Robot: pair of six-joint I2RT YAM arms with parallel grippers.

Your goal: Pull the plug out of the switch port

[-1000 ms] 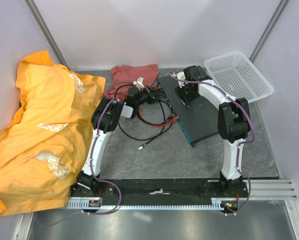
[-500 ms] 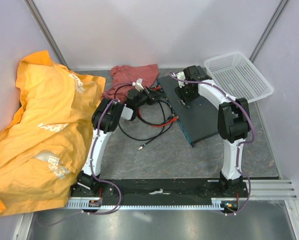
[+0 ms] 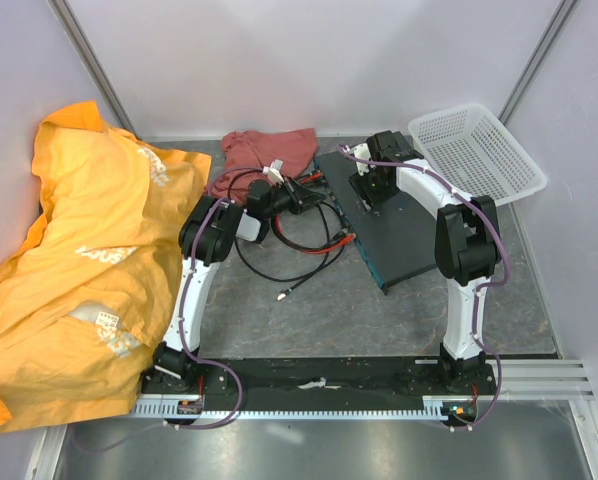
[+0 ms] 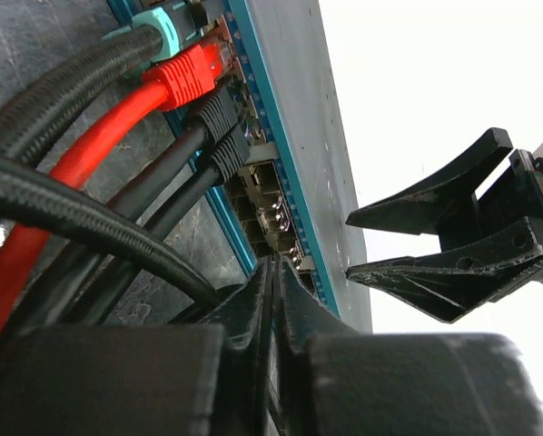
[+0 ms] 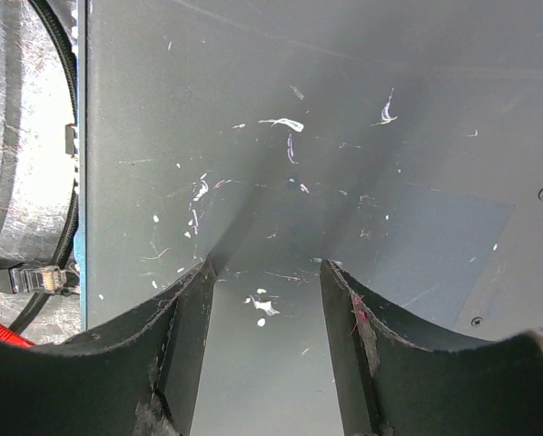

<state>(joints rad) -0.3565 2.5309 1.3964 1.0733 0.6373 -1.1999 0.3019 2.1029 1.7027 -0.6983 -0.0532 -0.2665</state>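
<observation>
While top view hides ports [image 4: 264, 202], left wrist shows red plug [image 4: 188, 74] seated; left hand [image 4: 273, 265] pressed together, right hand [image 5: 264, 269] spread.

- The switch [image 3: 404, 240] lies flat on the grey surface [image 3: 319, 310], right of centre, with its teal long edge facing left.
- The right gripper [image 3: 367, 192] sits over the far end of the switch; from here it cannot be told whether it is spread or closed.
- The left gripper [image 3: 287, 193] is near the far end of the teal edge, among the cables.
- Black and red cables [image 3: 309, 245] loop on the surface just left of the switch, and 1 loose black end [image 3: 282, 296] lies nearer the arm bases.
- A maroon cloth [image 3: 264, 152] lies at the far edge, and an orange cloth [image 3: 79, 260] is heaped on the left.
- A white mesh basket [image 3: 479, 150] sits at the far right corner, beside the switch.
</observation>
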